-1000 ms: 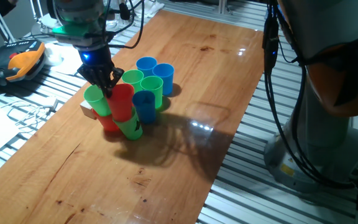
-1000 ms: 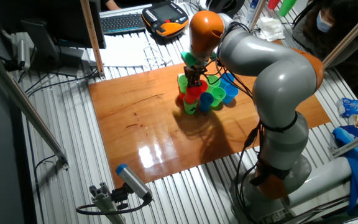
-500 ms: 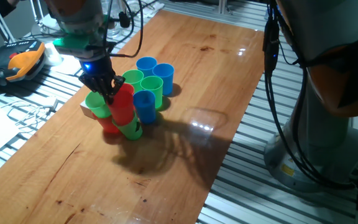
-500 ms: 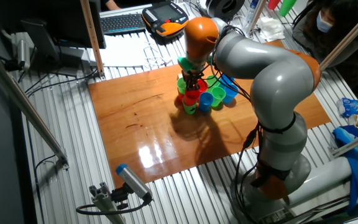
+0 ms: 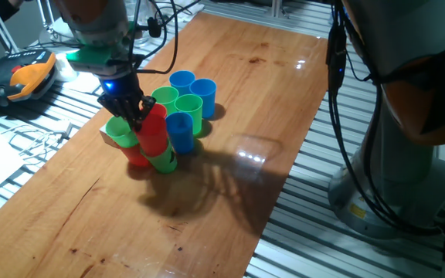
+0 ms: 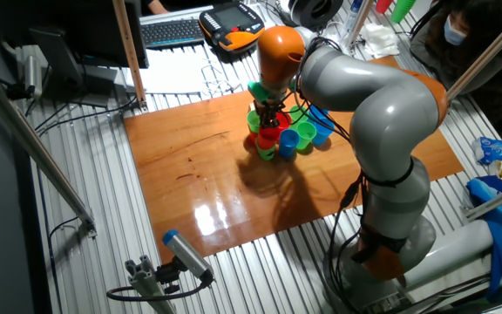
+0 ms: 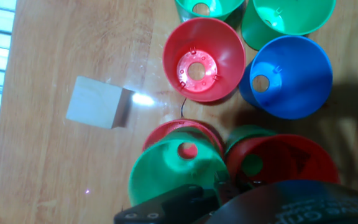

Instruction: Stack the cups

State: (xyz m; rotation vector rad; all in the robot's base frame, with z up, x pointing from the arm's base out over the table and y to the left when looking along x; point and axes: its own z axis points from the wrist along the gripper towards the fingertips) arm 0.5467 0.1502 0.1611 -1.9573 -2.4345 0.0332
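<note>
My gripper (image 5: 135, 113) is opening at the rim of a red cup (image 5: 154, 130) that sits tilted inside a green cup (image 5: 164, 161). Just to its left a green cup (image 5: 119, 129) is nested in a red cup (image 5: 136, 154). A blue cup (image 5: 180, 131), two green cups (image 5: 189, 108) and two blue cups (image 5: 193, 83) stand behind. In the hand view that red cup (image 7: 281, 163) is at the bottom right, the nested green cup (image 7: 174, 171) beside it, and a single red cup (image 7: 204, 59) and a blue cup (image 7: 288, 78) beyond. In the other fixed view the gripper (image 6: 269, 123) is over the cluster.
A pale wooden cube (image 5: 108, 138) lies against the left of the cluster; it also shows in the hand view (image 7: 95, 102). The wooden table's left edge (image 5: 68, 147) is close by. An orange pendant (image 5: 29, 77) and cables lie off the table to the left.
The gripper has shifted slightly down with the red cup, which now sits deeper in the green cup. The green cup on the left also sits deeper in its red cup; the other cups have not moved.
</note>
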